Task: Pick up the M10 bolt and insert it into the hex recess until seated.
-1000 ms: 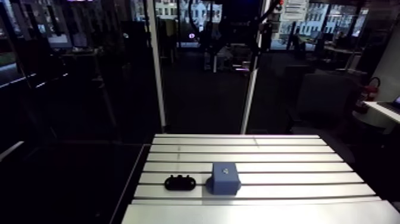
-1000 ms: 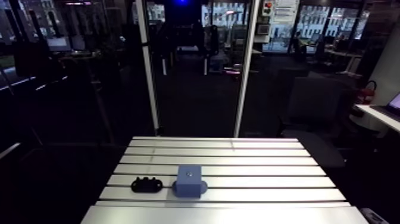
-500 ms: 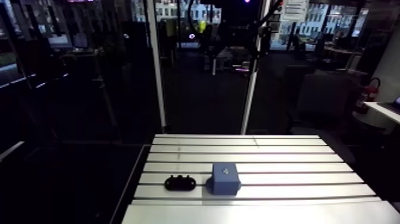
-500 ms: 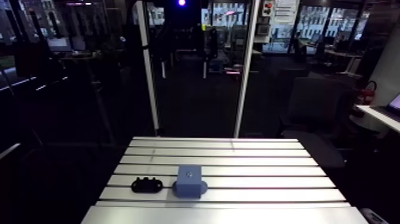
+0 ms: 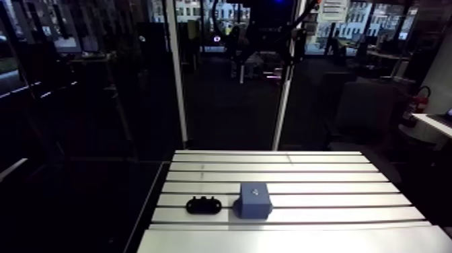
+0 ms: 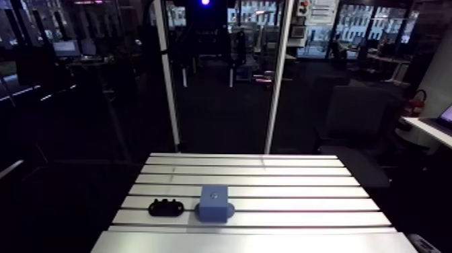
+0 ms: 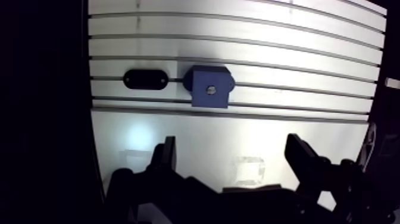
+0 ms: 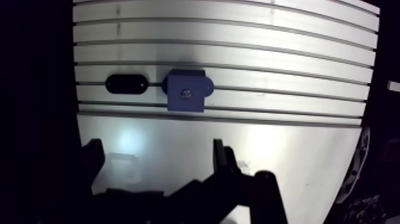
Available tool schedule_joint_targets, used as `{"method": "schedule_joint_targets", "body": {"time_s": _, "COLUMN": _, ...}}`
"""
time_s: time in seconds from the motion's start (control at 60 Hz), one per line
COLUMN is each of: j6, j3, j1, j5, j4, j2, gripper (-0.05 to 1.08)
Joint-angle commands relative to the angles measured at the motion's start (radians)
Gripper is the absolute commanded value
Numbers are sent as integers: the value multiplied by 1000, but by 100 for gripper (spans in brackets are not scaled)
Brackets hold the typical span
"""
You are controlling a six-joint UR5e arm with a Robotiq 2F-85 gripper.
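Arm view: blue block (image 5: 253, 200) sits on the table (image 5: 316, 176), black oblong holder (image 5: 203, 205) just beside it; bolt too small to tell. Wrist view: my pincer (image 7: 231, 143) is spread and empty; the block lies ahead, well apart, with a metal spot (image 7: 210, 90) in its top, maybe the bolt.

The gripper (image 7: 231, 152) is black but for pale fingertips, with two flat, angular fingers (image 7: 165, 156) on bulky jointed links.
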Motion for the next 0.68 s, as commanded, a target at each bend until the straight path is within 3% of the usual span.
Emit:
{"method": "schedule_joint_targets", "body": {"time_s": 0.017, "j6": 0, "j3": -4, "j1": 0, "j5": 0, "j4": 0, "j2": 6, "gripper": 1}}
{"method": "schedule_joint_targets", "body": {"time_s": 0.683, "j6": 0, "j3": -3, "j1": -2, "j5": 0, "j4": -2, "j2": 12, "gripper": 1}}
